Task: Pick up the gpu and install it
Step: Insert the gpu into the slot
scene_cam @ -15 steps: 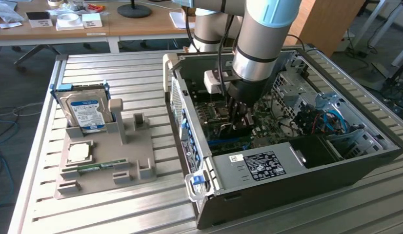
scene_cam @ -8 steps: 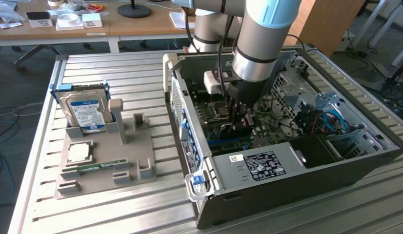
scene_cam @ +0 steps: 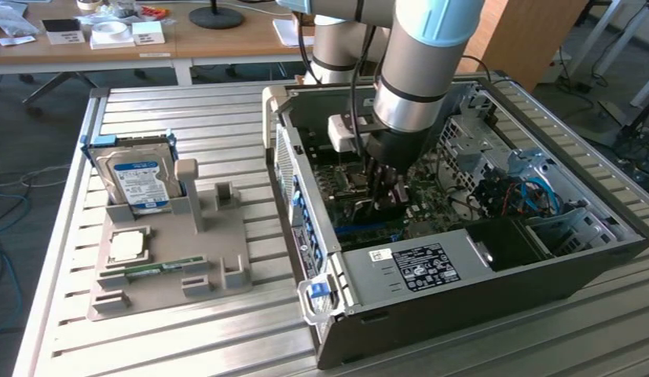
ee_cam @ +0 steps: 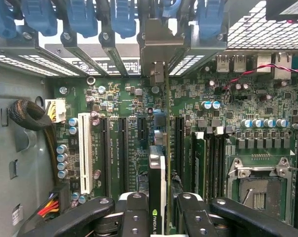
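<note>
Gripper [ee_cam: 156,217] jaws pinching the gpu [ee_cam: 158,168] edge-on, frame centre, inside the computer case [scene_cam: 461,290] above the motherboard [ee_cam: 114,98]; good seating demands bracket aligned with rear opening, card kept upright over slot.

Slot brackets [ee_cam: 109,47] and case wall [scene_cam: 303,181] hem the gpu [ee_cam: 158,173].

A wooden desk [scene_cam: 146,43] (cluttered with small boxes) stands behind the slatted metal table [scene_cam: 199,330], cables on the floor.

Ribbed bare-metal table [scene_cam: 199,102]; matt grey plastic holder [scene_cam: 167,275]; glossy green motherboard [ee_cam: 139,103].
</note>
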Controlling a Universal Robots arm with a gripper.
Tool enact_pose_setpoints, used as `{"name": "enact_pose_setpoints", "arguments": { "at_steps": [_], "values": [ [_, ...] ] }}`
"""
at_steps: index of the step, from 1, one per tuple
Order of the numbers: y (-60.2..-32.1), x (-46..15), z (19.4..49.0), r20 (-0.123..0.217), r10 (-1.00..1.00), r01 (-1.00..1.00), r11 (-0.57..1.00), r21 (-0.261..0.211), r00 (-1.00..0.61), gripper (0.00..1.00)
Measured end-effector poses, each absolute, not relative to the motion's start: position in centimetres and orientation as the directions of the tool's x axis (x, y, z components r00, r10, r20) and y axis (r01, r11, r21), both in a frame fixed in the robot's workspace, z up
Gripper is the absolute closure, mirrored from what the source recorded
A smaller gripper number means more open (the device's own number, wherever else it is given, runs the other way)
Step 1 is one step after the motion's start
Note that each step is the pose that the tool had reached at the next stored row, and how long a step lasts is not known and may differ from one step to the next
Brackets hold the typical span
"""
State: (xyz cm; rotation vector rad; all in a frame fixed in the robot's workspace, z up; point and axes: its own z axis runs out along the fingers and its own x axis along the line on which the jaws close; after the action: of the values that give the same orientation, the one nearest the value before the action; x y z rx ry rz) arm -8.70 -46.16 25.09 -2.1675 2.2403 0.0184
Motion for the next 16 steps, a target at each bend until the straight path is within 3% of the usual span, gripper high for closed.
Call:
{"name": "enact_pose_setpoints", "arguments": {
  "at_steps": [16],
  "values": [
    [-46.1,-8.83,24.72,-0.025,-0.999,-0.999,0.033,-0.008,-0.033,0.73]
  ]
}}
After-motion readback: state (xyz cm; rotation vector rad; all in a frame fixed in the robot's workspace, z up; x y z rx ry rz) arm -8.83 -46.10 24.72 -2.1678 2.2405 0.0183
